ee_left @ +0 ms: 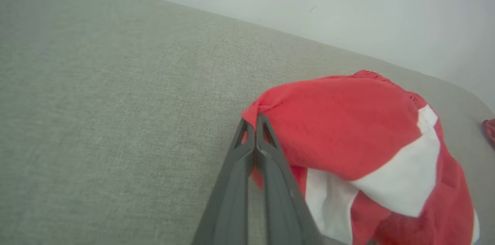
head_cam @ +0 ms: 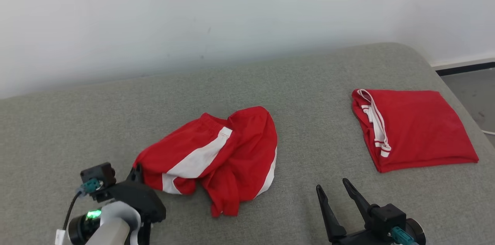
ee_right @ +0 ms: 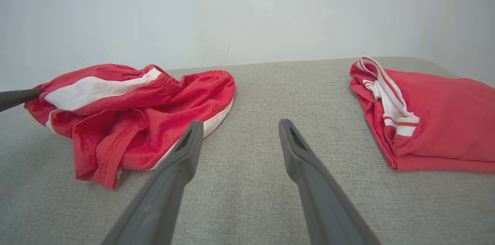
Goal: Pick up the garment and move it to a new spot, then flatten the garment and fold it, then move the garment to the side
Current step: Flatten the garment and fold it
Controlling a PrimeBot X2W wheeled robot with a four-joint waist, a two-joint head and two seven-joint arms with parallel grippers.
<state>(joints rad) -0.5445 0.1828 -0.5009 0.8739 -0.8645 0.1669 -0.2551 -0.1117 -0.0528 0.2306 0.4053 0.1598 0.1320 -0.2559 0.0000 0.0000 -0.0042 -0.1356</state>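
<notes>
Near the middle of the grey upholstered surface (head_cam: pixel 317 94), a little to the robot's left, lies the garment: a pair of red shorts (head_cam: pixel 232 148) with a broad white side stripe, crumpled into a loose heap. Its elastic waistband is bunched at the far side, toward the wall, and a hemmed leg flops toward the robot. The stripe runs diagonally across the top of the heap.

The left gripper (head_cam: pixel 135 171) is at the left edge of the shorts with its two dark fingers pressed together. In the left wrist view they pinch a small peak of red cloth (ee_left: pixel 255 108) at their tips (ee_left: pixel 253 121), and the rest of the shorts (ee_left: pixel 340 129) spreads out to the right of them. From the right wrist view, that same finger (ee_right: pixel 15 98) touches the left end of the heap (ee_right: pixel 127 121).

The right gripper (head_cam: pixel 330 183) sits low over bare upholstery to the right of the shorts, its fingers spread wide apart and holding nothing (ee_right: pixel 238 125).

Well apart on the right side lies a folded red garment (head_cam: pixel 417 125) with white-and-red striped trim along its left edge (ee_right: pixel 444 113), flat and roughly square. A pale wall (head_cam: pixel 193 13) stands behind the surface, and grey floor (head_cam: pixel 471 94) shows past its rounded right corner.
</notes>
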